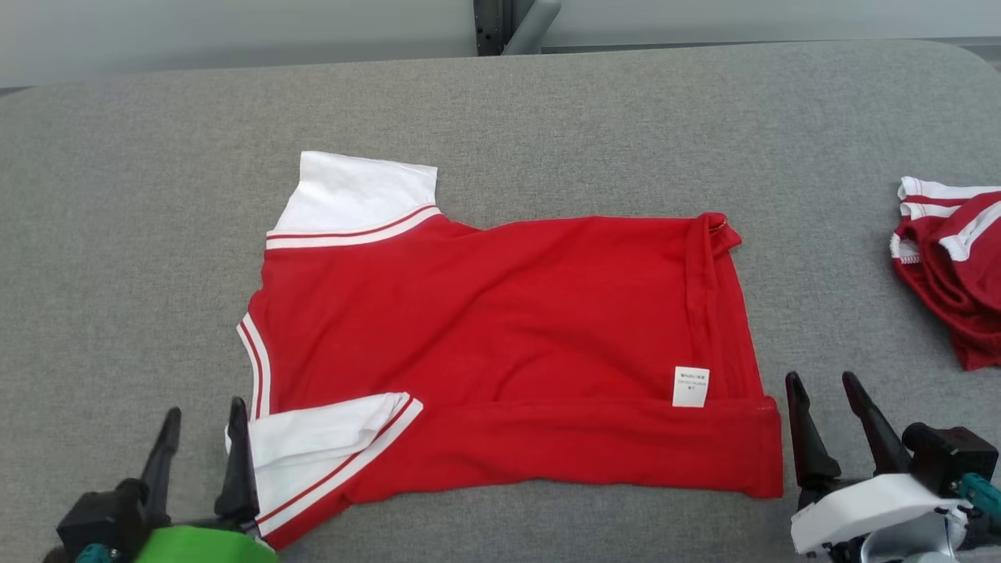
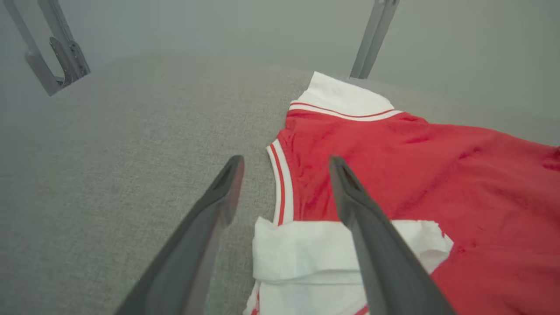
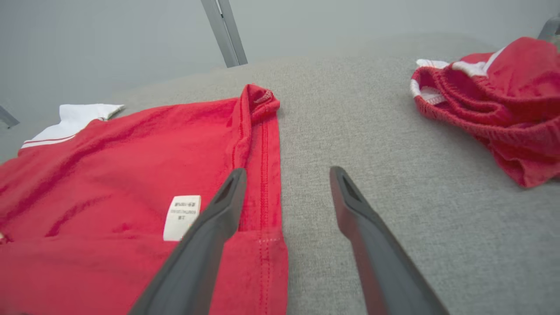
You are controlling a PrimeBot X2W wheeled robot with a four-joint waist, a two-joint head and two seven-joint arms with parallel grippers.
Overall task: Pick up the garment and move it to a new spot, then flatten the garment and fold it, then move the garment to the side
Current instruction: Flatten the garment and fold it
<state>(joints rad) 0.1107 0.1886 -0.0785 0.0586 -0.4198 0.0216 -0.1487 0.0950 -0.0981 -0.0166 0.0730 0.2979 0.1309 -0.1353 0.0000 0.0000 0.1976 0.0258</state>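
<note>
Off near corners of shirt (image 1: 500, 328) | shirt flat on table (image 1: 547, 117), long axis left-right | left gripper (image 1: 205, 407) wide, empty, just beside sleeve end | right gripper (image 1: 820, 377) wide, empty, just beside hem end | equally near, one per end

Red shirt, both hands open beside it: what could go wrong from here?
1. The red shirt is bunched at its far right corner; the next fold may trap a crease.
2. The near white sleeve lies crumpled by the left hand; a grasp there might catch only the sleeve.
3. A second red garment lies beyond the right hand; moving the shirt that way could tangle them.
</note>
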